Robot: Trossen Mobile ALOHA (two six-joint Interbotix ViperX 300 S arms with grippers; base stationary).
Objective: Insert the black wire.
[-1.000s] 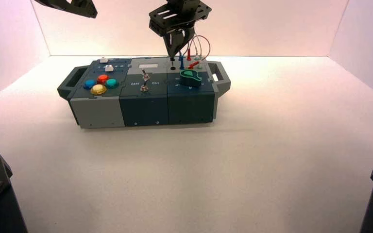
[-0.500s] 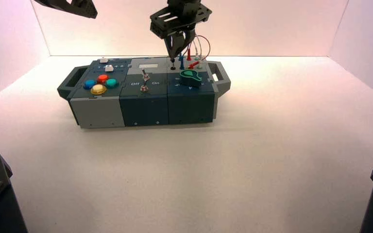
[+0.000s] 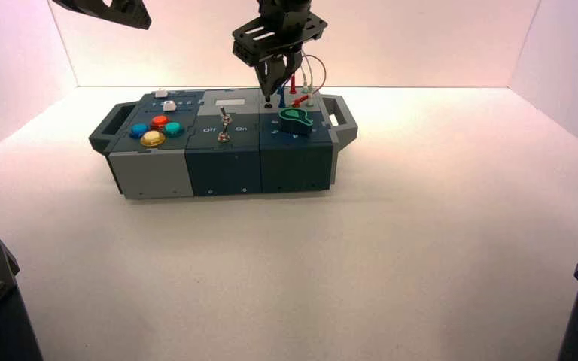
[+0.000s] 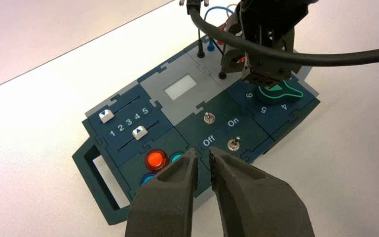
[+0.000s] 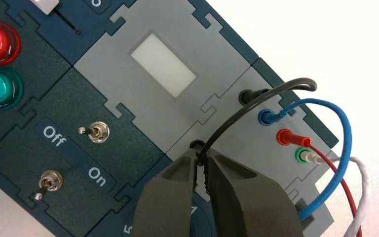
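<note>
One black wire [image 5: 256,102] arches over the box's grey right-hand section, a plug at the rear socket and its other end at the nearer black socket. There the right gripper [image 5: 200,154] is closed on that near end, its fingertips just above the socket. Its arm [image 3: 280,34] reaches in from above the box [image 3: 223,169], pointing down. Beside the wire stand blue [image 5: 346,143], red [image 5: 344,185] and white [image 5: 362,192] leads. Left gripper [image 4: 204,152] waits above the button side; whether it is open I cannot tell.
</note>
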